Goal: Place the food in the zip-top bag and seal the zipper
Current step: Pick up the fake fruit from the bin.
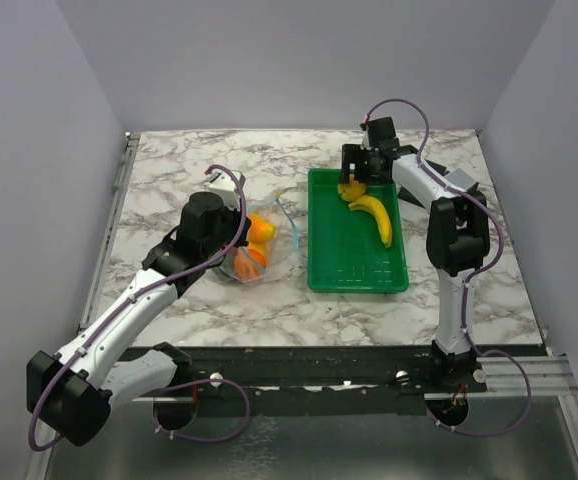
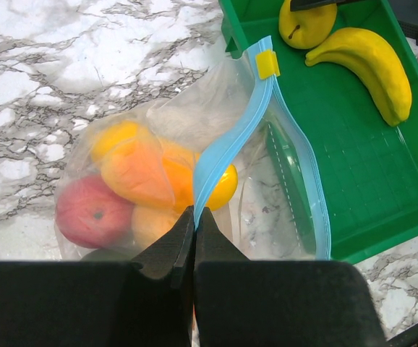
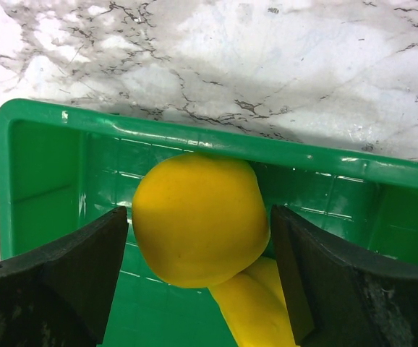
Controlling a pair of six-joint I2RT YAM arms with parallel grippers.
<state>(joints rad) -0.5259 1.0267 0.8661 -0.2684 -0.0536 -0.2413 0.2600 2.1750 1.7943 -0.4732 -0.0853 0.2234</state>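
Marble counter (image 1: 169, 170), with a green tray (image 1: 354, 265) right of centre. The zip-top bag (image 2: 187, 116) sits just left of the tray, its mouth side reaching the tray's left wall. The bag holds orange fruits (image 2: 144, 177) and a red one (image 2: 93, 213). A banana (image 1: 377, 215) and a round yellow fruit (image 3: 194, 238) lie at the tray's far end.

The left gripper (image 2: 194, 217) is pinched tight on the zipper (image 2: 227, 148), holding one lip up. The right gripper (image 3: 199, 213) stands wide, jaws either side of the yellow fruit, not clamped as far as we can see.

Risks, as we judge them:
- The smooth round fruit may squirt out as the jaws close, or jam against the tray's far wall.
- The bag mouth looks narrow, so a dropped fruit may hit the lip and roll off.

The left wrist and top views show the yellow slider (image 2: 267, 63) at the zipper's far end. The top view shows both arms and the blue zipper. The right wrist view alone shows the gaps at the jaws.
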